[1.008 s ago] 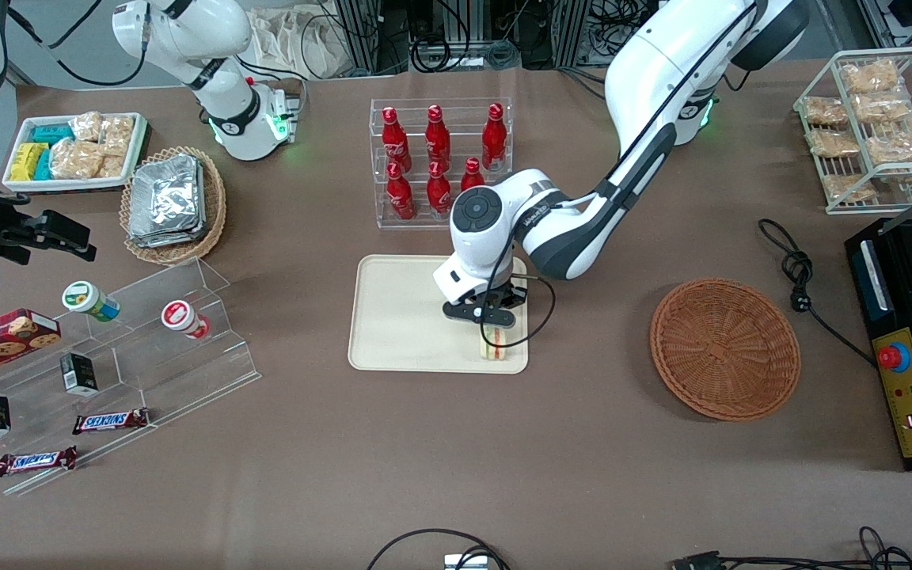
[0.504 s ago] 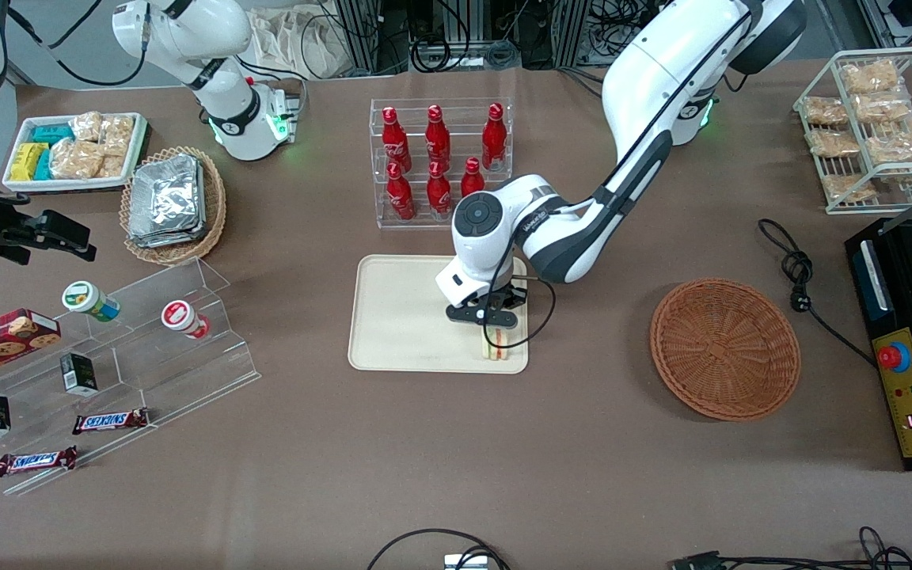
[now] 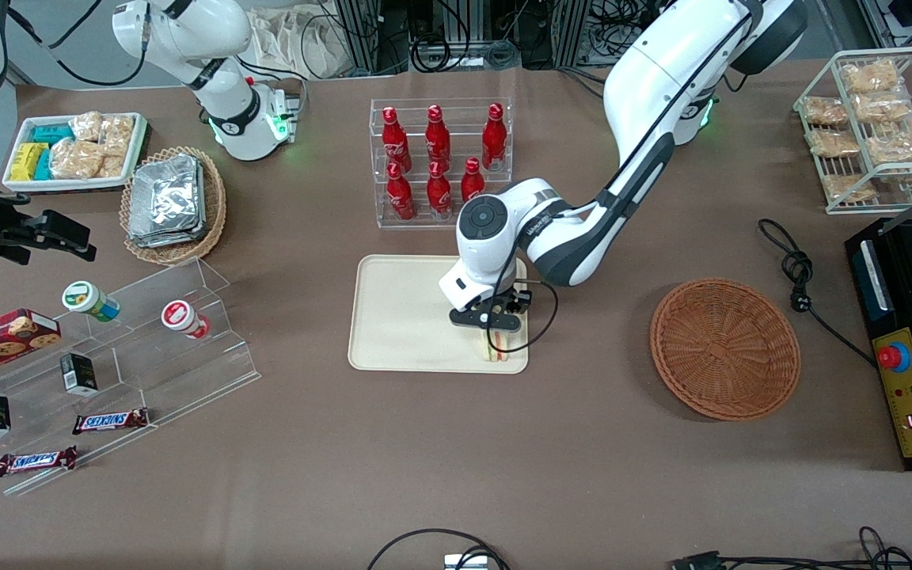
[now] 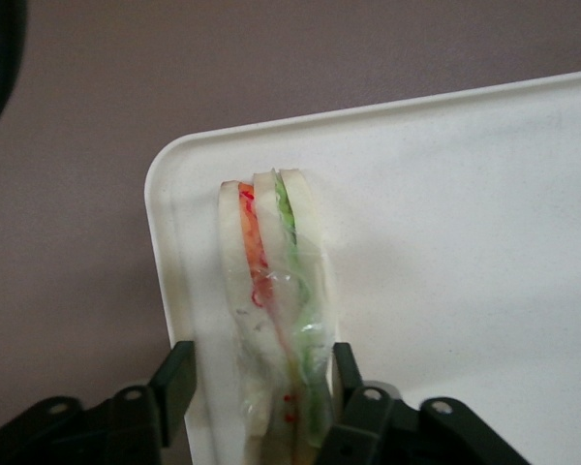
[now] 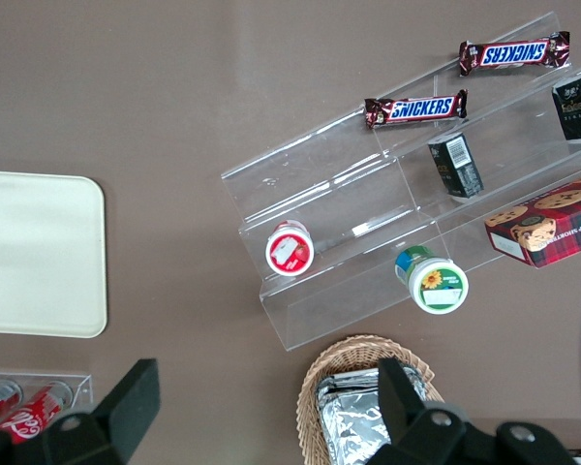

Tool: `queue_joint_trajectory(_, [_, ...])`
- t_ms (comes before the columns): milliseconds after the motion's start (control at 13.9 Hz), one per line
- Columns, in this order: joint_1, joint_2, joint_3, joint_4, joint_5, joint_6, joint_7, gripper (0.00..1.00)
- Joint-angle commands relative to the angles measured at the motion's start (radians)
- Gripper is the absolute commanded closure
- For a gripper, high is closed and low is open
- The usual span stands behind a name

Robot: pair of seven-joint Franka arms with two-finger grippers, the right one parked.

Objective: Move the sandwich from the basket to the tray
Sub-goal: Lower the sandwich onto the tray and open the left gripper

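Observation:
The sandwich (image 3: 494, 347) (image 4: 271, 271), a wrapped wedge of white bread with red and green layers, stands on its edge on the cream tray (image 3: 400, 317) (image 4: 445, 242), in the tray's near corner on the working arm's side. My gripper (image 3: 492, 328) (image 4: 261, 363) hangs just above it, its fingers straddling the wedge. The gripper is open, with a strip of tray showing between one finger (image 4: 179, 373) and the bread. The round reddish-brown basket (image 3: 725, 348) sits with nothing in it, toward the working arm's end of the table.
A clear rack of red bottles (image 3: 440, 162) stands just past the tray's farther edge. A black cable (image 3: 800, 273) and a black machine (image 3: 907, 348) lie by the basket. Acrylic steps with snacks (image 3: 108, 356) and an oval basket of foil packs (image 3: 171, 204) sit toward the parked arm's end.
The wrist has shifted slightly toward the working arm's end and lowered a little. The sandwich stays at the same spot on the tray.

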Motion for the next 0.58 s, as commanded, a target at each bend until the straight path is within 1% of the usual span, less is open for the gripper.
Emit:
queue_joint_trajectory(0, [-0.014, -0.030, 0.015, -0.022, 0.008, 0.021, -0.018, 0.00])
queue_joint_trajectory(144, [-0.012, -0.063, 0.029, -0.039, 0.000, 0.024, -0.008, 0.00])
queue_joint_trajectory(216, [-0.012, -0.086, 0.047, -0.042, -0.016, 0.024, -0.004, 0.00])
queue_joint_trajectory(360, [-0.009, -0.123, 0.058, -0.044, -0.105, 0.024, 0.014, 0.00])
queue_joint_trajectory(504, [-0.008, -0.159, 0.096, -0.044, -0.182, 0.023, 0.086, 0.00])
